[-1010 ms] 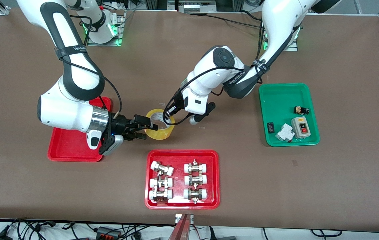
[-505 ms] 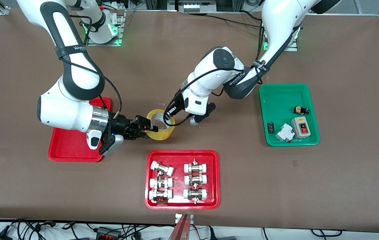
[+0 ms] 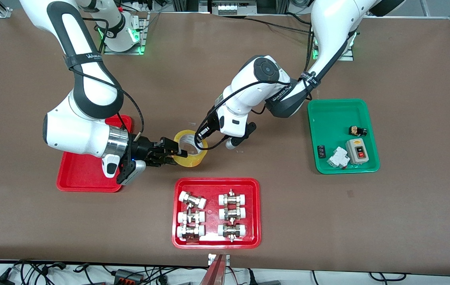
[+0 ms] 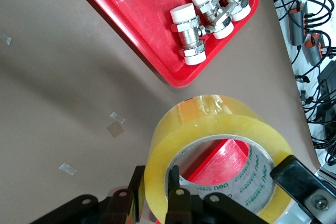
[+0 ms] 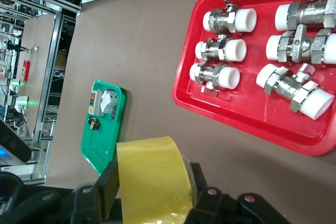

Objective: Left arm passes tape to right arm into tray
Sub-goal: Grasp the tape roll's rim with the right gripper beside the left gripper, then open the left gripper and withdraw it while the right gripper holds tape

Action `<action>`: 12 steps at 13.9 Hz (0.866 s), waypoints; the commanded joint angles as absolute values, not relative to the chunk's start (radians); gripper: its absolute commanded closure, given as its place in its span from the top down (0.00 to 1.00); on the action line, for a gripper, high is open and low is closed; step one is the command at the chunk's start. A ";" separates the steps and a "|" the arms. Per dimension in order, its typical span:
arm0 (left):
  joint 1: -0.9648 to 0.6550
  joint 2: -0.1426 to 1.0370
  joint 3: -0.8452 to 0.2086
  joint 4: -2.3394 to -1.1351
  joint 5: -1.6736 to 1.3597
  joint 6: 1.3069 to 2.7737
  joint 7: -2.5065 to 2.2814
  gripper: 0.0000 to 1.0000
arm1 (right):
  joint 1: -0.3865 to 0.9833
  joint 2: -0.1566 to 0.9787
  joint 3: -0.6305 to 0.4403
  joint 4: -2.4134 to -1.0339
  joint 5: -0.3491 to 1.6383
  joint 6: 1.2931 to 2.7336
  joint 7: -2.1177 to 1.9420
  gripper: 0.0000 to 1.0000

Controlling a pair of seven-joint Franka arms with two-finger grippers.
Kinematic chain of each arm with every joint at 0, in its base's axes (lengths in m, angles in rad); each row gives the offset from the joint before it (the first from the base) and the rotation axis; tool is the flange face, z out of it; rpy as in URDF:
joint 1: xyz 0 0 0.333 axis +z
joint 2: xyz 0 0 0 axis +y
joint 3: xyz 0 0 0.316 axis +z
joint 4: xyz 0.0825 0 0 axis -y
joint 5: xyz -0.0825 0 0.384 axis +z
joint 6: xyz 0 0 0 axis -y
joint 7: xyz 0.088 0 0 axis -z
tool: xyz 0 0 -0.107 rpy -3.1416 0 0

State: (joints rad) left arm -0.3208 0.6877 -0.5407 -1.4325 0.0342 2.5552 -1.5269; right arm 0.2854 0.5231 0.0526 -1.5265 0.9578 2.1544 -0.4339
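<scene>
tape (image 3: 190, 149) is up over the bench (image 3: 225, 59) btwn both tools: left tool (image 3: 200, 133) clamped on its wall w/ one finger in the core, right tool (image 3: 175, 152) clamped on the opp. rim. left wrist view shows the white core (image 4: 239, 179) and plain red tray (image 4: 223, 158) thru the hole; front view shows that tray (image 3: 86, 176) under the right arm, near the fittings tray (image 3: 216, 213).

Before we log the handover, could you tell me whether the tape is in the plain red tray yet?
Not yet: the tape is gripped by both end effectors, beside the plain red tray.

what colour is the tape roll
Translucent yellow tape with a white inner core; it shows best in the left wrist view.
</scene>
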 commanded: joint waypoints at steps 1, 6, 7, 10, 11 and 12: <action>-0.321 0.692 -0.541 -1.401 0.023 2.565 -1.517 0.11 | 0.290 0.523 0.051 -1.508 0.974 2.155 -0.405 0.00; -0.313 0.689 -0.535 -1.385 0.097 2.563 -1.396 1.00 | 0.291 0.522 0.049 -1.494 0.963 2.155 -0.393 0.00; -0.287 0.683 -0.537 -1.384 0.101 2.563 -1.393 1.00 | 0.291 0.522 0.049 -1.483 0.960 2.154 -0.385 0.00; -0.209 0.640 -0.563 -1.396 0.100 2.548 -1.390 1.00 | 0.293 0.522 0.049 -1.483 0.960 2.154 -0.379 0.00; -0.193 0.620 -0.563 -1.397 0.100 2.508 -1.390 1.00 | 0.293 0.522 0.049 -1.483 0.960 2.154 -0.379 0.00; -0.183 0.602 -0.564 -1.393 0.100 2.438 -1.390 1.00 | 0.291 0.522 0.048 -1.483 0.960 2.152 -0.377 0.00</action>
